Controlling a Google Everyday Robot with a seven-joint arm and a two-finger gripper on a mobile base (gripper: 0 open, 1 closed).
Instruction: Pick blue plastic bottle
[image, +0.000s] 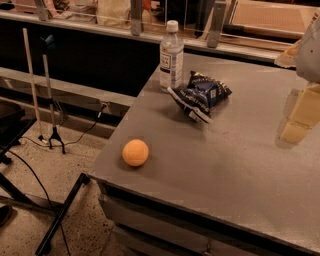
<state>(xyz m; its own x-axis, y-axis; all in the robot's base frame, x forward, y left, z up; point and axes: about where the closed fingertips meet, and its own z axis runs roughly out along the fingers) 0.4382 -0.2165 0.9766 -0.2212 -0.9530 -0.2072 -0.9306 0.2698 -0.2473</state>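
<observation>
The blue plastic bottle (171, 56) is tall and clear, with a white cap and a white printed label. It stands upright near the far left corner of the grey table (235, 165). My gripper (299, 120) is pale yellow and hangs over the table at the right edge of the view. It is well to the right of the bottle and nearer to me, and it touches nothing.
A dark blue foil snack bag (201, 95) lies just right of the bottle. An orange ball (135, 152) sits near the table's front left edge. Beyond the left edge are the floor, cables, a stand (51, 95) and a dark frame (60, 215).
</observation>
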